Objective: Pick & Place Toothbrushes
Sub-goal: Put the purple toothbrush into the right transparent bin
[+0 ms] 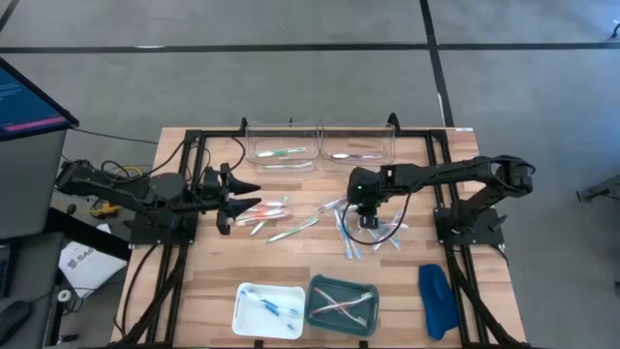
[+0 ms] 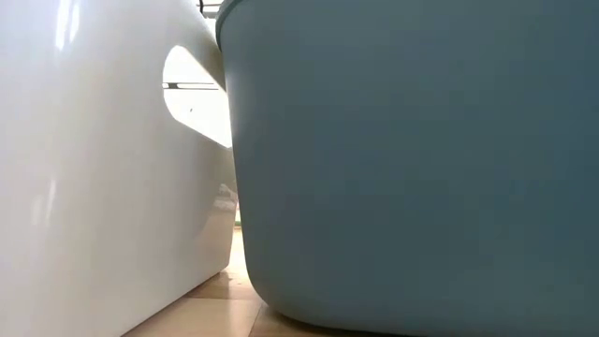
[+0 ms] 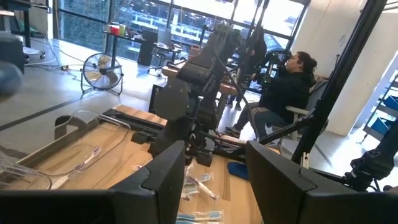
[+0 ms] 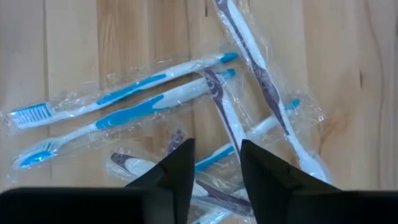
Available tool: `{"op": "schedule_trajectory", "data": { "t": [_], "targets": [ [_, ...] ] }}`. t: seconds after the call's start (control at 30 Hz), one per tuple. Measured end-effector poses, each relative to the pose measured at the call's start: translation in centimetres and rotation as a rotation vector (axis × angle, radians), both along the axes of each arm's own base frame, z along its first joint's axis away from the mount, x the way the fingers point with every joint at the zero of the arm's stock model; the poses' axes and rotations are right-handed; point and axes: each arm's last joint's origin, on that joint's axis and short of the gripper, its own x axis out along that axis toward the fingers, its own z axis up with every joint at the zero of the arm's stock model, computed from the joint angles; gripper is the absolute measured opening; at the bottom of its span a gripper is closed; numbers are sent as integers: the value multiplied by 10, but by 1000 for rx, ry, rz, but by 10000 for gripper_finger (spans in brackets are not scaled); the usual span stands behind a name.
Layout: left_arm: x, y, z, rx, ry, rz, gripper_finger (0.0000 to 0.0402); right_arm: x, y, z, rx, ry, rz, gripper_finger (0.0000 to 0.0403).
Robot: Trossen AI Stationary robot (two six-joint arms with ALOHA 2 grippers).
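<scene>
**Right claw over wrapped toothbrush pile, nothing gripped**

The right claw [image 1: 368, 217] hangs pointed down over the desk [image 1: 194, 276], approx. mid-desk, right of centre. In the right wrist view its fingers [image 4: 177, 171] stand apart w/ a gap between them, directly above a heap of clear-wrapped toothbrushes [image 4: 149, 102]; blue-handled and purple-handled ones lie crossed over each other on the wood. No brush sits between the fingers; the claw is parted and empty.

The left claw [image 1: 231, 197] waits at the desk's left side, level w/ the loose brushes. Its fingers [image 3: 163, 180] show a clear gap in the left wrist view, holding nothing.

More toothbrushes [image 1: 281, 218] lie scattered mid-desk between the two claws: pink/orange, green, white. At the far edge stand two clear bins [image 1: 320, 145], the left w/ a green brush inside, the right w/ a purple-and-white one. At the near edge sit a white tray [image 1: 247, 315] holding blue brushes and, touching it, a teal tray [image 1: 318, 318] w/ pinkish and green ones. A dark-blue oblong object [image 1: 436, 301] lies near the right front corner.

The low view shows only the walls of the two trays up close. A seated person [image 3: 289, 87] shows beyond the desk.
</scene>
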Motion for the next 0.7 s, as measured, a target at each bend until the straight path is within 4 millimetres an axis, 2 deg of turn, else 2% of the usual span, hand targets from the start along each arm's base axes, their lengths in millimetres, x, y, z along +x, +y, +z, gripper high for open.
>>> {"op": "schedule_trajectory", "data": {
  "t": [0.33,0.53,0.7],
  "targets": [
    [5,-1,-1,2,-1,2,163,7,-3,-28,-45,117,-13,183],
    [6,-1,-2,2,1,2,163,7,-9,-32,-59,131,-37,189],
    [6,-1,-1,1,-2,2,163,6,-11,-32,-59,134,-47,179]
  ]
}}
